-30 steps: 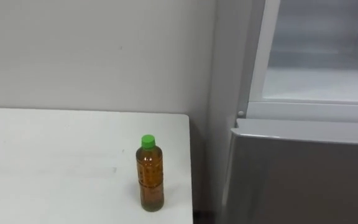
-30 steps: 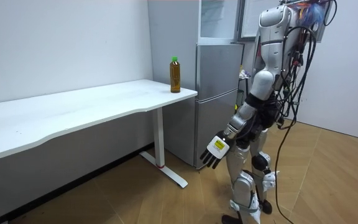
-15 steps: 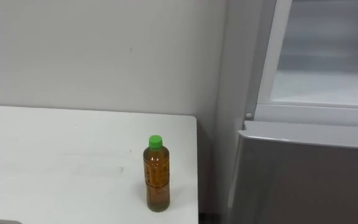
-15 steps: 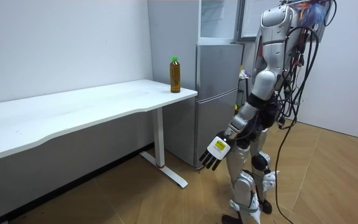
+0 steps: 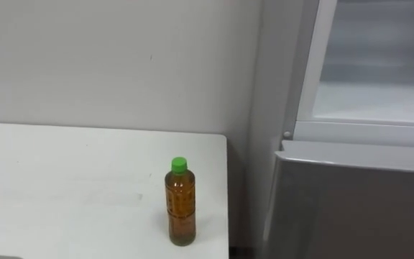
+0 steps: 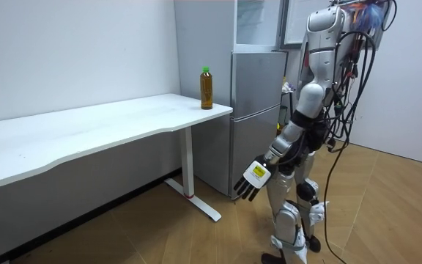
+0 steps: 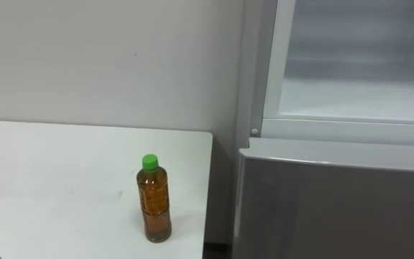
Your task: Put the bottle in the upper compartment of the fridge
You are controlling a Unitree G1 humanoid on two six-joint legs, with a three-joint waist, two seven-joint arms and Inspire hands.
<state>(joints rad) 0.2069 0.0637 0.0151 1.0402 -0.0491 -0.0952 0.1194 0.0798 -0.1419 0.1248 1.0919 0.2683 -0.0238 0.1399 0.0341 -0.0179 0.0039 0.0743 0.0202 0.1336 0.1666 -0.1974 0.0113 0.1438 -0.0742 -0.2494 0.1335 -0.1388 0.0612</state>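
The bottle (image 5: 181,203), amber with a green cap, stands upright on the white table (image 5: 63,194) near its corner by the fridge (image 5: 358,201), and no hand touches it. The fridge's upper compartment (image 5: 376,65) stands open just beside and above, showing a pale shelf. In the room view the robot stands facing the fridge, its left hand (image 6: 253,178) hanging low with straight, loosely spread fingers, holding nothing.

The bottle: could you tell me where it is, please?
The bottle stands upright on the white table, near the corner closest to the fridge, low in the left eye view.
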